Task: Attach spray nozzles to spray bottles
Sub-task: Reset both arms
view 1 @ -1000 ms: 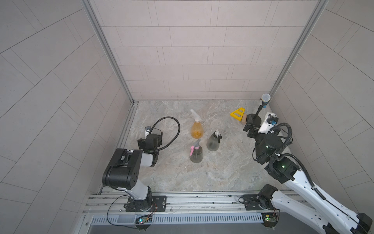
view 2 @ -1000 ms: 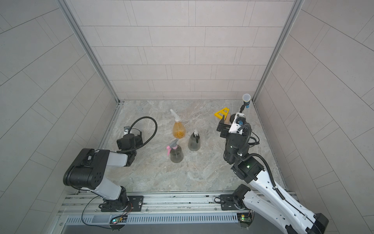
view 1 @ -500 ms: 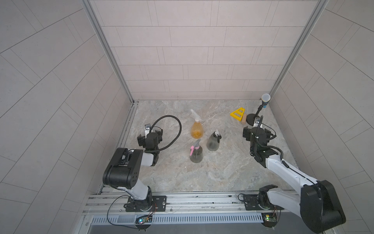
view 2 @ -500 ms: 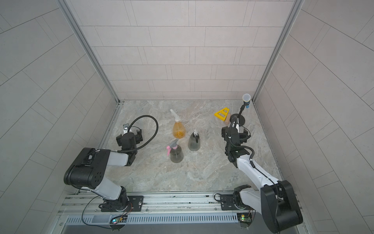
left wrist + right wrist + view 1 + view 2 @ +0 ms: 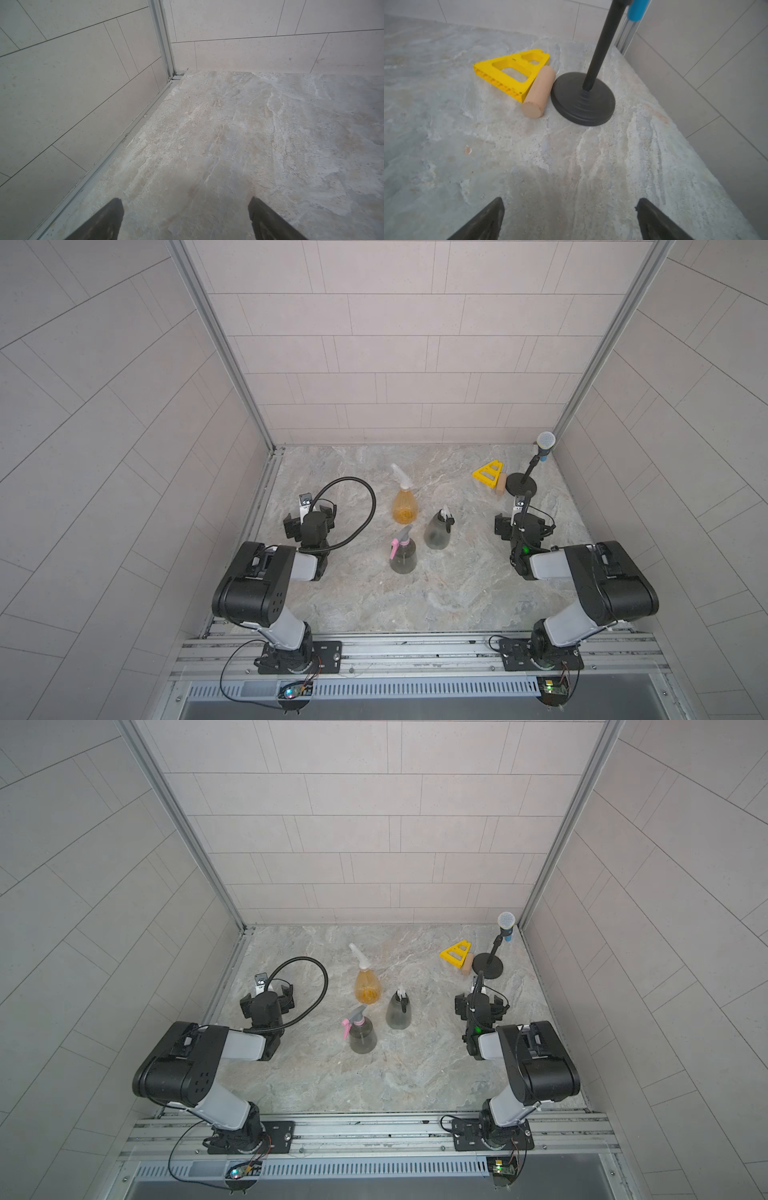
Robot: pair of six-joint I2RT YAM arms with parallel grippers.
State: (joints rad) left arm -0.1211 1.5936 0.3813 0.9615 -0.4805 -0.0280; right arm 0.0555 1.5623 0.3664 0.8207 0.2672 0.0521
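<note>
Three spray bottles stand upright mid-table in both top views, each with a spray nozzle on its neck. The amber bottle (image 5: 404, 508) (image 5: 368, 988) carries a whitish nozzle (image 5: 398, 473). One smoky grey bottle (image 5: 435, 534) (image 5: 398, 1014) carries a white-and-black nozzle (image 5: 446, 515). The nearer grey bottle (image 5: 403, 559) (image 5: 362, 1039) carries a grey-and-pink nozzle (image 5: 399, 538). My left gripper (image 5: 309, 514) (image 5: 185, 207) rests low by the left wall, open and empty. My right gripper (image 5: 523, 520) (image 5: 569, 207) is open and empty, right of the bottles. Neither wrist view shows a bottle.
A yellow triangular block (image 5: 487, 474) (image 5: 508, 72), a wooden cylinder (image 5: 500, 484) (image 5: 538, 93) and a black-based microphone stand (image 5: 520, 489) (image 5: 582, 101) sit at the back right, just ahead of my right gripper. A black cable (image 5: 361, 506) loops beside my left arm.
My right arm has drawn back and folded down from a raised, stretched pose, its gripper now low before the microphone stand. The left arm has barely moved. The bottles are unmoved.
</note>
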